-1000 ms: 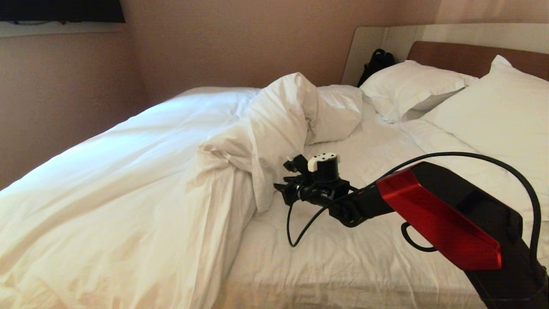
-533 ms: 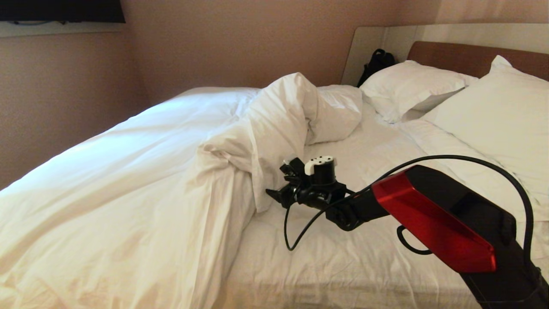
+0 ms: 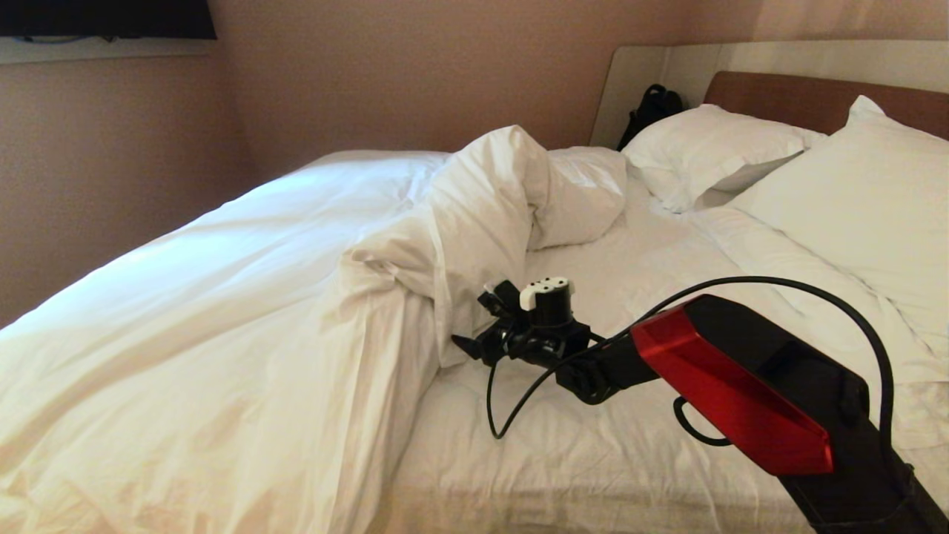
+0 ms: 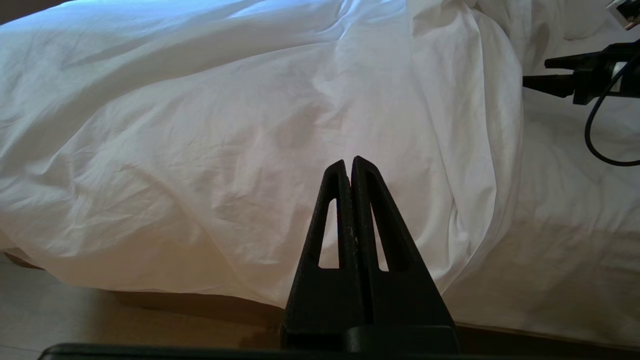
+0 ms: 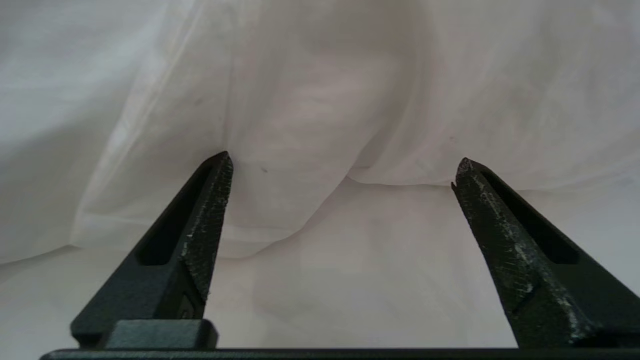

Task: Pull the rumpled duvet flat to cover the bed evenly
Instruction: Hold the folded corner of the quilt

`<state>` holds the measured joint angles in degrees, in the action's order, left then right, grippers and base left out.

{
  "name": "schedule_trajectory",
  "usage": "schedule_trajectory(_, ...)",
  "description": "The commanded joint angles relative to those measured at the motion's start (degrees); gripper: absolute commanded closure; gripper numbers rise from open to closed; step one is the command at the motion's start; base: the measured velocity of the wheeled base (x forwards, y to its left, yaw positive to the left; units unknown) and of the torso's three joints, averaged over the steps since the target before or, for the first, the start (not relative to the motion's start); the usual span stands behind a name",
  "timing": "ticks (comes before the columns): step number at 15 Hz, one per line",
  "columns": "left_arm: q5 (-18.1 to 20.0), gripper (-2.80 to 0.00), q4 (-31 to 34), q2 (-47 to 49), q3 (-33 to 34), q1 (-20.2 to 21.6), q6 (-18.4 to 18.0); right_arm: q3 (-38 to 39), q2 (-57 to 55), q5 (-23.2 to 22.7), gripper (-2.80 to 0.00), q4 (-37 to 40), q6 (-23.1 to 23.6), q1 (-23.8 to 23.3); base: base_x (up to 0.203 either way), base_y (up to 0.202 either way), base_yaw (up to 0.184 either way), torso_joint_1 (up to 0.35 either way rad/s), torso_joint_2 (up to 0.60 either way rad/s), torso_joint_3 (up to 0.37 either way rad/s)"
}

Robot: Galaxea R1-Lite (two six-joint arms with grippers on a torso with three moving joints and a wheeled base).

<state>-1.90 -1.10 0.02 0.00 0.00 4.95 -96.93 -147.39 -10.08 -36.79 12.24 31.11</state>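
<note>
Head view: duvet (image 3: 245, 297) bunched over bed's (image 3: 593, 445) left half, right gripper (image 3: 474, 326) at its folded edge. Left wrist: left gripper (image 4: 348, 167) pinched closed, idle. Right wrist: spread wide, empty; reach step; next, close on edge.

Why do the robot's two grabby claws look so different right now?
The right gripper has its jaws spread wide apart; the left gripper has its jaws pressed shut. The right gripper reaches over the bed, close to the folded edge of the duvet; the left gripper hangs back by the bed's side. Both are black and pointed, and neither holds anything.
</note>
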Motion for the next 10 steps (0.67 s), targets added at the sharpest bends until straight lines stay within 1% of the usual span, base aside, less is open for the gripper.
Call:
schedule_trajectory(1, -0.03, 0.00, -0.05, -0.02, 0.00, 0.00, 0.06, -0.54, -1.09, -0.10, -2.80, -0.17, 0.25, -0.03, 0.000, 0.000, 0.000, 0.000, 0.00, 0.000)
schedule_trajectory(5, -0.03, 0.00, -0.05, -0.02, 0.00, 0.00, 0.06, -0.56, -1.41, -0.03, -2.80, -0.29, 0.41, -0.02, 0.000, 0.000, 0.000, 0.000, 0.00, 0.000)
schedule_trajectory(6, -0.03, 0.00, -0.05, -0.02, 0.00, 0.00, 0.06, -0.83, -1.47, -0.03, 0.00, -0.26, 0.42, -0.04, 0.000, 0.000, 0.000, 0.000, 0.00, 0.000)
schedule_trajectory(10, -0.03, 0.00, -0.05, -0.02, 0.00, 0.00, 0.06, -1.68, -1.77, 0.33, 0.00, -0.21, 0.42, -0.08, 0.000, 0.000, 0.000, 0.000, 0.00, 0.000)
